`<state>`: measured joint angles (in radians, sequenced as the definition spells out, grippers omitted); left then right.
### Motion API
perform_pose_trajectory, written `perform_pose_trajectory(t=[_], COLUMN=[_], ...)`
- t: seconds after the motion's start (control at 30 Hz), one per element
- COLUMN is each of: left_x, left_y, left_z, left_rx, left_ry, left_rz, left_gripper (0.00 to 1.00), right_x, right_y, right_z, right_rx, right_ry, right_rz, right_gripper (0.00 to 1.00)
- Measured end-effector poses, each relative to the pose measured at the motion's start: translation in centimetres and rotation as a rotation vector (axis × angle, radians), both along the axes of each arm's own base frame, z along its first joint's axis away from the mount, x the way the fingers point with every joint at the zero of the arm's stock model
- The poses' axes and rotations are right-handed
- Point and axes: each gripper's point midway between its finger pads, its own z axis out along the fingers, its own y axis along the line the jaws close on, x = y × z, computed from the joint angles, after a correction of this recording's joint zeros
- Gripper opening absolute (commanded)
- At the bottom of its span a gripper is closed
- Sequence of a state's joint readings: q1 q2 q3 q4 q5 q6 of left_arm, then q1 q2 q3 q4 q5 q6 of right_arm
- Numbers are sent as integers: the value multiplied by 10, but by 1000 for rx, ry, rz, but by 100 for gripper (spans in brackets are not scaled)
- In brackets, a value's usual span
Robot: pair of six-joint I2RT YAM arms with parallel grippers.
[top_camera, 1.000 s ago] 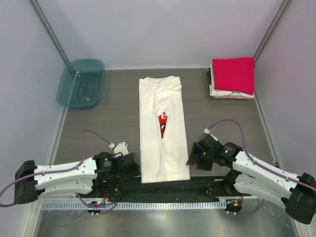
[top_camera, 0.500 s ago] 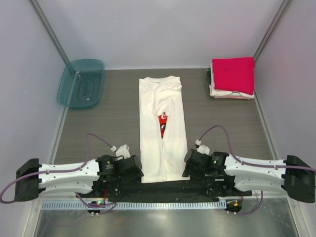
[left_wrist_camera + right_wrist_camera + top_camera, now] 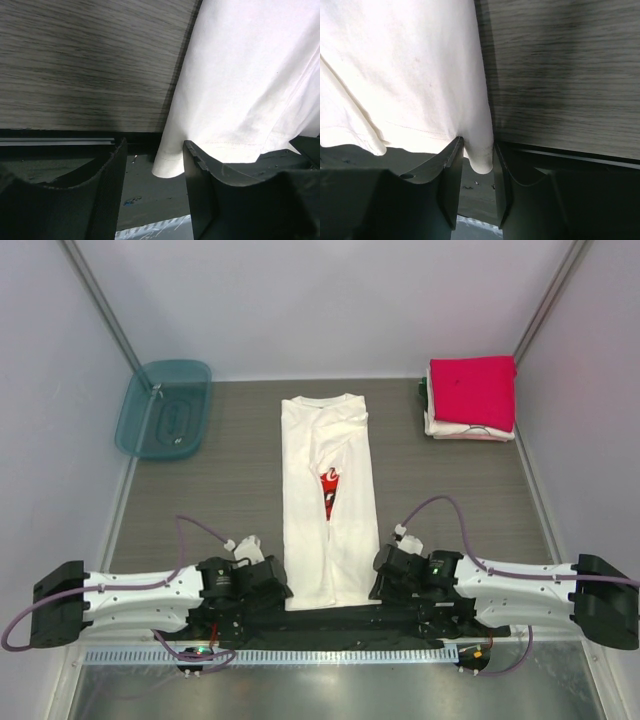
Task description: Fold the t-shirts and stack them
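Looked down on a grey wood-grain table [image 3: 200,490] walled in pale panels. Found the cream-white t-shirt [image 3: 310,540] laid down its middle as a long narrow strip, collar at the far end, hem reaching the black rail [image 3: 330,618] at the near edge, with a sliver of red-and-black print showing between the folded-in sides. Saw the left arm [image 3: 130,595] and right arm [image 3: 520,585] stretched low along the near edge, each aimed inward at one hem corner. Noted a translucent teal tub [image 3: 135,430] at the far left corner, well apart from the shirt. Spotted the pinkish-red t-shirt [image 3: 472,390] folded on top of the pale folded t-shirts [image 3: 465,432] at the far right corner. Caught the left gripper [image 3: 152,165] spread wide, the shirt's near left corner lying loose between its fingers, not squeezed. Found the right gripper [image 3: 477,155] drawn narrow around the near right corner, fingers close against both sides of the cloth; could not tell whether actually pinched.
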<state>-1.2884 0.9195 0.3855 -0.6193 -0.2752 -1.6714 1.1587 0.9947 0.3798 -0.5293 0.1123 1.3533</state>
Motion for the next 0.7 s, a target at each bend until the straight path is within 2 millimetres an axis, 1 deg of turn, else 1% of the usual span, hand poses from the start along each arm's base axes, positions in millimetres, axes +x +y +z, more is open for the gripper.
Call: perform_pose_trajectory(t=[0.07,0.17,0.27,0.3,0.37,0.4,0.43,0.47,0.53,0.57,0.7], left_x=[0,0,-2,-2,-4,-5,-5,-6,-8,-8,-7], left_y=[-2,-5,-9,-11,-13,-14,-15,-16,-16,-16,-13], left_z=[-2,-4,-4,-4,-5,-5,-5,-4,-4,-4,2], left_rx=[-7,-13,-22,-25,-29,-33,-37,-41,-43,-44,-15], left_ry=[4,11,11,11,14,18,21,24,23,21,17], left_rz=[4,9,6,4,1,3,4,3,-1,-1,1], left_gripper=[45,43,37,30,22,11,6,0,0,0,0], right_x=[0,0,0,0,0,0,0,0,1,1,1], right_y=[1,1,1,1,1,1,1,2,5,5,6], right_z=[0,0,0,0,0,0,0,0,2,2,4], right_rx=[6,12,21,23,28,29,31,34,50,51,47], right_ry=[-1,-4,-6,-6,-7,-7,-7,-8,-13,-12,-13], right_rz=[0,-1,-3,-4,-6,-6,-7,-8,-8,-9,-4], right_gripper=[34,35,34,35,33,31,28,17,8,1,1])
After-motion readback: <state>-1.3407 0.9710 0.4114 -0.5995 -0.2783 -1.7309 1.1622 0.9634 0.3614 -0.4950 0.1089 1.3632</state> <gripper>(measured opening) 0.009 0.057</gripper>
